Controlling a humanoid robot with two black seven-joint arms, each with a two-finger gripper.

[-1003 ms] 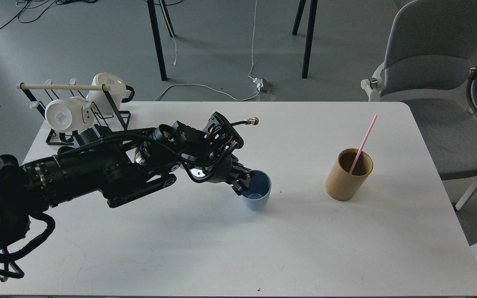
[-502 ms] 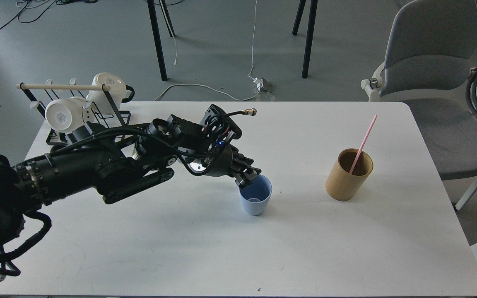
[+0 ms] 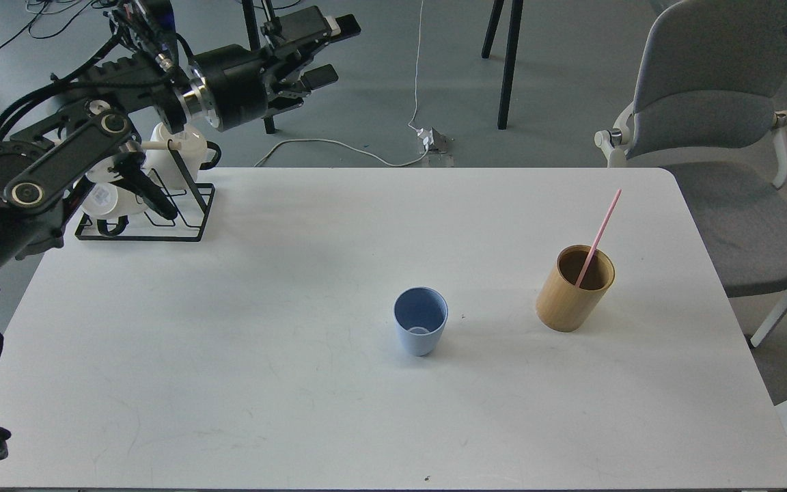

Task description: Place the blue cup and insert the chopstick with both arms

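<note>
The cup (image 3: 421, 330) stands upright on the surface (image 3: 298, 383), left of the holder (image 3: 574, 288) (chopstick (image 3: 599, 237) inside); left gripper (image 3: 328, 48) fingers released, well apart.

One head camera looks forward and steeply down over the whole white table (image 3: 298, 410), close enough to fill the frame, with grey floor (image 3: 380, 68) and a chair (image 3: 714, 130) beyond.

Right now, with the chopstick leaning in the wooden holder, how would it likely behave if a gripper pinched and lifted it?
The chopstick looks thin and straight, so probably stiff and very light. Its narrow, smooth-looking shaft may pivot or slip in a pinch. Laid flat on the table, it would likely roll. Lifting could nudge the wooden holder, whose rim it leans on.
</note>
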